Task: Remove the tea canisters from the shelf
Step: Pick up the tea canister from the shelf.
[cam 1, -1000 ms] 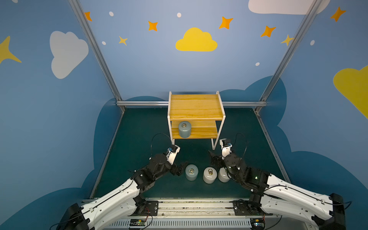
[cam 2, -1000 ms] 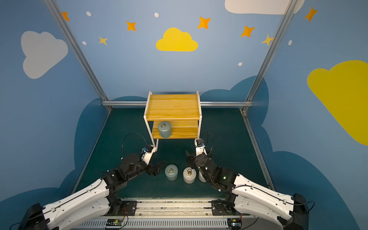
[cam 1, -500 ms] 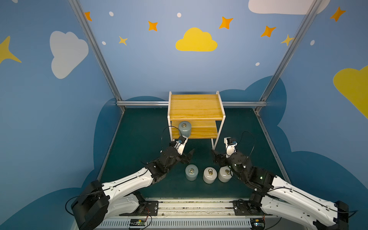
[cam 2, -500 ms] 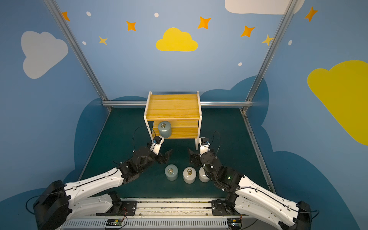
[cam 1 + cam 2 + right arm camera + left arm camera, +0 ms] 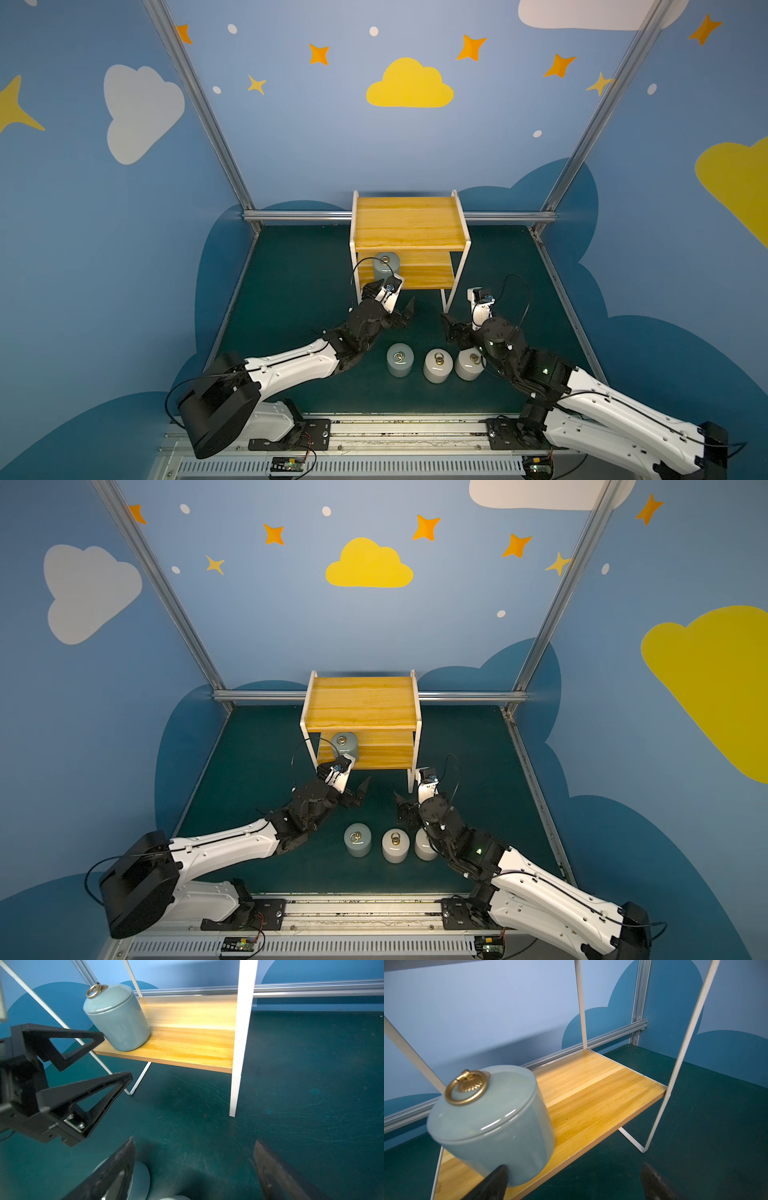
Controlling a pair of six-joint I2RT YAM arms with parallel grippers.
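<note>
The shelf (image 5: 409,224) stands at the back of the green mat. One grey-blue tea canister (image 5: 386,266) with a brass ring sits at the left end of its lower board (image 5: 591,1093). My left gripper (image 5: 392,301) hovers open just in front of that board. In the left wrist view the canister (image 5: 492,1120) lies beside one finger (image 5: 496,1180), not between the two. Three canisters stand in a row on the mat: grey-blue (image 5: 400,361), white (image 5: 437,368), white (image 5: 467,370). My right gripper (image 5: 194,1142) is open and empty above the mat by the shelf's front right leg (image 5: 239,1053).
Metal rails (image 5: 299,215) and blue walls close in the mat on three sides. In the right wrist view my left gripper's black fingers (image 5: 83,1093) reach in close beside my right one. The arm bases sit on a rail (image 5: 374,432) at the front.
My left arm has moved from the grey-blue canister on the mat forward to the shelf's lower board, and its jaws have spread wider. The right gripper has shifted slightly back toward the shelf leg.
</note>
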